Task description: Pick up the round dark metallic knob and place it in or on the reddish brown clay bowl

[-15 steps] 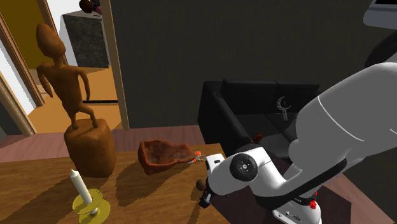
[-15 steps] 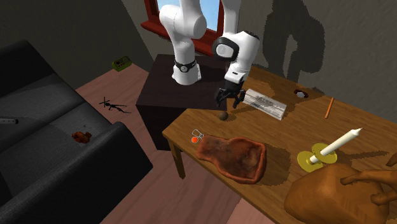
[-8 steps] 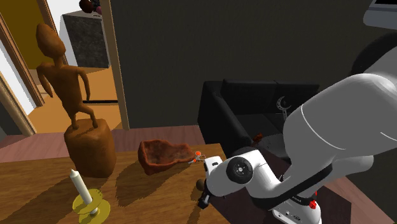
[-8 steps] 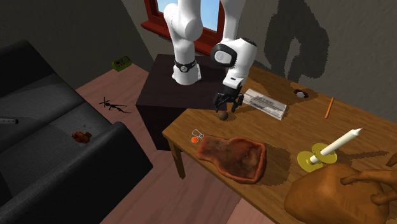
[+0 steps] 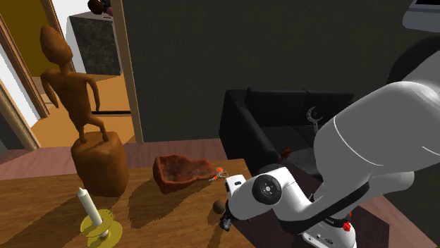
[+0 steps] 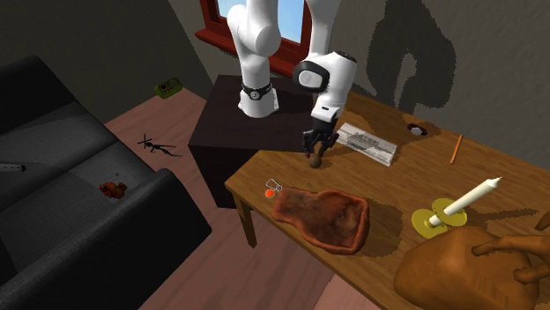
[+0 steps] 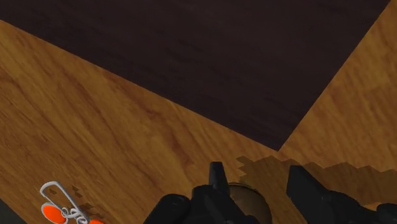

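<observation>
From my remote station I see the black gripper (image 6: 315,151) lowered at the near corner of the wooden table (image 6: 414,176), just beside the dark box stand (image 6: 231,123) that carries the white arm. Its fingers (image 7: 217,181) stand apart, one on each side of the round dark knob (image 7: 249,198). One finger sits right against the knob and the other shows a gap, so nothing is clasped. The knob (image 6: 315,162) rests on the tabletop, directly under the hand; in the shoulder view it (image 5: 219,206) lies close to the table's edge, with the gripper (image 5: 225,224) just below it. The reddish brown bowl (image 6: 324,218), rough and irregular in outline, sits well apart from the knob along the table's edge, and a white key ring with an orange tag (image 6: 271,188) lies between them, near the bowl's rim. Farther along the table stand a white candle in a yellow holder (image 5: 90,211) and a brown carved figure on a block (image 5: 88,134). A folded grey paper (image 6: 370,143) lies near the hand on its other side. A dark sofa (image 6: 79,211) stands on the floor beyond the table.
</observation>
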Motion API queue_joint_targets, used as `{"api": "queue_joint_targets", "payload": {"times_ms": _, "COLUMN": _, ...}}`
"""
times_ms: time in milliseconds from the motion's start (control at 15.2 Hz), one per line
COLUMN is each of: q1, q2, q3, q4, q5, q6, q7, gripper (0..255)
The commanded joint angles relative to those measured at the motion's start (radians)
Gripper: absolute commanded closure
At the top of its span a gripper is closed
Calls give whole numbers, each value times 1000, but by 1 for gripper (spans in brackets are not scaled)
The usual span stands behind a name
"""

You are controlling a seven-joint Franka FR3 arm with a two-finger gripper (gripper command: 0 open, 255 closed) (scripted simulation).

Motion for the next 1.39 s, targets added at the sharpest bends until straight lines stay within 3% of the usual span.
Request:
{"api": "queue_joint_targets", "payload": {"times_ms": 0, "q1": -12, "q2": -11, "q3": 3, "q4": 0, "q5": 3, "q6": -22, "q7": 2, "gripper": 255}}
{"api": "queue_joint_targets", "payload": {"times_ms": 132, "q1": -48, "q2": -20, "q3": 33, "q4": -2, "q5": 3, "q6": -5, "q7": 0, "gripper": 255}}
{"api": "queue_joint_targets", "payload": {"times_ms": 264, "q1": -45, "q2": -27, "q3": 58, "q4": -2, "q5": 13, "q6": -5, "q7": 19, "gripper": 255}}
{"api": "queue_joint_targets", "payload": {"times_ms": 330, "q1": -1, "q2": -10, "q3": -11, "q4": -3, "q5": 4, "q6": -23, "q7": -2, "gripper": 255}}
{"api": "queue_joint_targets", "payload": {"times_ms": 396, "q1": 10, "q2": -11, "q3": 3, "q4": -8, "q5": 9, "q6": 32, "q7": 12, "gripper": 255}}
{"api": "queue_joint_targets", "payload": {"times_ms": 462, "q1": 10, "q2": -11, "q3": 3, "q4": -8, "q5": 9, "q6": 32, "q7": 12, "gripper": 0}}
{"api": "queue_joint_targets", "payload": {"times_ms": 594, "q1": 73, "q2": 111, "q3": -167, "q4": 29, "q5": -43, "q6": -75, "q7": -87, "gripper": 0}}
{"api": "queue_joint_targets", "payload": {"times_ms": 660, "q1": 135, "q2": 170, "q3": -276, "q4": 54, "q5": -68, "q6": -134, "q7": -130, "gripper": 0}}
{"api": "queue_joint_targets", "payload": {"times_ms": 726, "q1": 249, "q2": 226, "q3": -431, "q4": 84, "q5": -88, "q6": -195, "q7": -172, "gripper": 0}}
{"api": "queue_joint_targets", "payload": {"times_ms": 792, "q1": 342, "q2": 241, "q3": -535, "q4": 100, "q5": -53, "q6": -224, "q7": -228, "gripper": 0}}
{"api": "queue_joint_targets", "payload": {"times_ms": 924, "q1": -66, "q2": 241, "q3": -141, "q4": 106, "q5": -89, "q6": -192, "q7": -200, "gripper": 0}}
{"api": "queue_joint_targets", "payload": {"times_ms": 990, "q1": -194, "q2": 219, "q3": -6, "q4": 107, "q5": -51, "q6": -169, "q7": -227, "gripper": 0}}
{"api": "queue_joint_targets", "payload": {"times_ms": 1056, "q1": -234, "q2": 181, "q3": 55, "q4": 104, "q5": 53, "q6": -142, "q7": -301, "gripper": 0}}
{"api": "queue_joint_targets", "payload": {"times_ms": 1122, "q1": -300, "q2": 158, "q3": 130, "q4": 106, "q5": 105, "q6": -122, "q7": -338, "gripper": 0}}
{"api": "queue_joint_targets", "payload": {"times_ms": 1254, "q1": -416, "q2": 118, "q3": 261, "q4": 111, "q5": 184, "q6": -86, "q7": -394, "gripper": 0}}
{"api": "queue_joint_targets", "payload": {"times_ms": 1320, "q1": -449, "q2": 108, "q3": 296, "q4": 113, "q5": 198, "q6": -76, "q7": -404, "gripper": 0}}
